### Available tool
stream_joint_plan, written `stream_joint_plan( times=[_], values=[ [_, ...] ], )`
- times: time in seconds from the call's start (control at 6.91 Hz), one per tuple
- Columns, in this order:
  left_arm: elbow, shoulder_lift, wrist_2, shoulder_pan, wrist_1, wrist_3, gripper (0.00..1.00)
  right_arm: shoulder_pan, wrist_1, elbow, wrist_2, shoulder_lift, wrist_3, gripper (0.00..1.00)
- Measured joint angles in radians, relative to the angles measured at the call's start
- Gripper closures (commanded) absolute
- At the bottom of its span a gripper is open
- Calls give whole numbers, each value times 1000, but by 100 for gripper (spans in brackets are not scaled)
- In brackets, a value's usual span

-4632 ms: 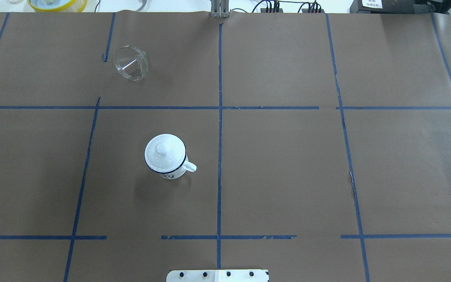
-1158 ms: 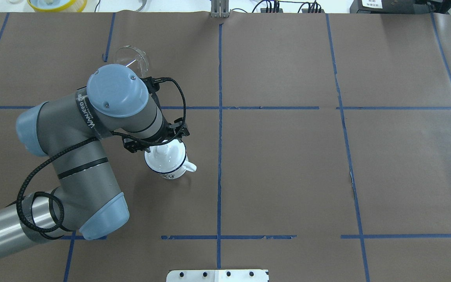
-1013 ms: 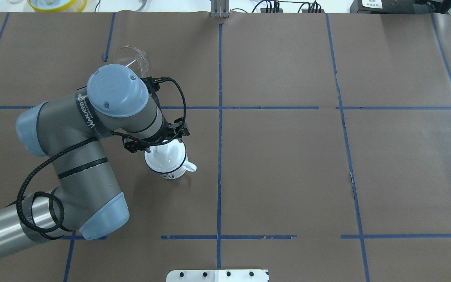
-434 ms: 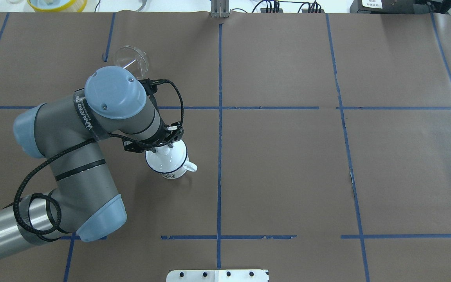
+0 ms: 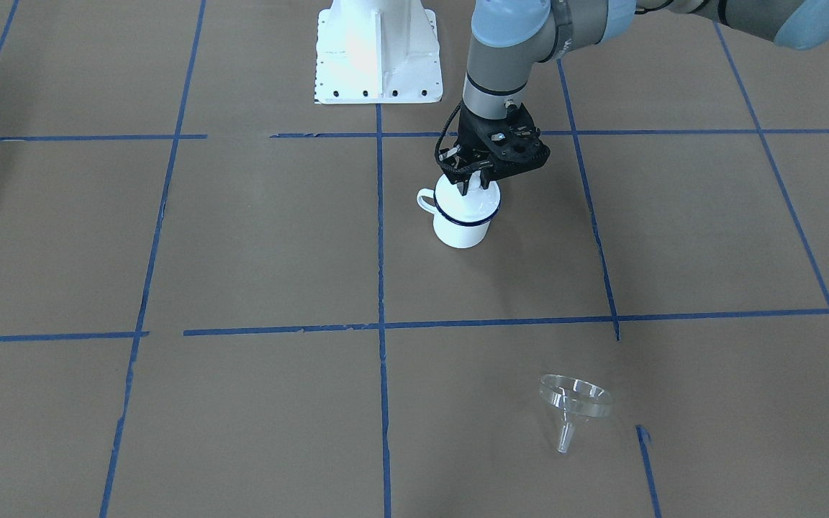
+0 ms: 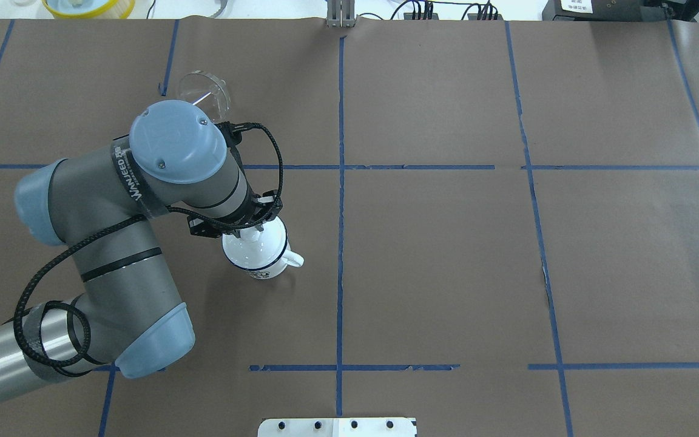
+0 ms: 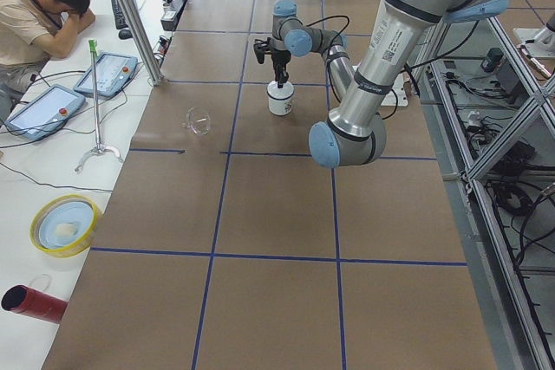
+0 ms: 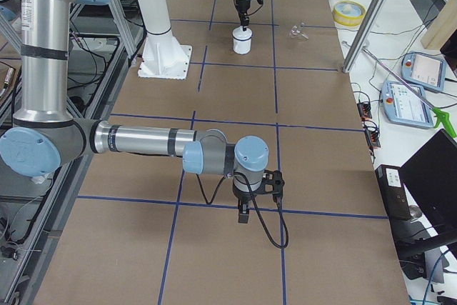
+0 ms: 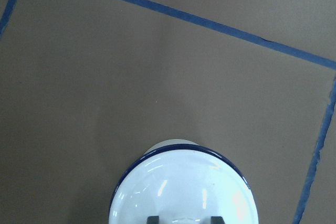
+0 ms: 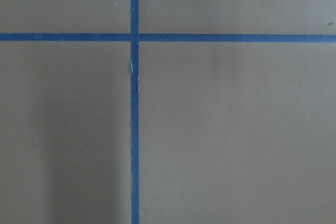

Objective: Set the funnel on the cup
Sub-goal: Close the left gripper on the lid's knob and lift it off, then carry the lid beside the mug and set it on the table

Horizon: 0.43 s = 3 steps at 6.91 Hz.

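Looking down, I see the left gripper (image 5: 473, 185) clamped on the lid (image 5: 460, 205) atop the cup (image 6: 260, 271); the funnel (image 6: 207, 91) lies on the worktop (image 6: 446, 243) at its 11 o'clock, well apart. The right gripper (image 8: 243, 216) is open.

Left gripper (image 5: 473, 185) points straight down, jaws narrowed; right gripper (image 8: 243, 213) likewise downward.
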State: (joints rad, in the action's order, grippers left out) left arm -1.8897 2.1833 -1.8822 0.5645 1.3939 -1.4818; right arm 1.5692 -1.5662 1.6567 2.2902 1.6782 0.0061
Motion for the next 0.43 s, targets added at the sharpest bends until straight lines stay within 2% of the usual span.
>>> stream_joint_plan(
  times=[0.29, 0.43],
  values=[
    [-29, -3, -1, 7, -15, 14, 100, 0, 0, 0, 0, 0, 0, 0],
    [-82, -6, -3, 24, -58, 60, 100, 0, 0, 0, 0, 0, 0, 0]
  ],
)
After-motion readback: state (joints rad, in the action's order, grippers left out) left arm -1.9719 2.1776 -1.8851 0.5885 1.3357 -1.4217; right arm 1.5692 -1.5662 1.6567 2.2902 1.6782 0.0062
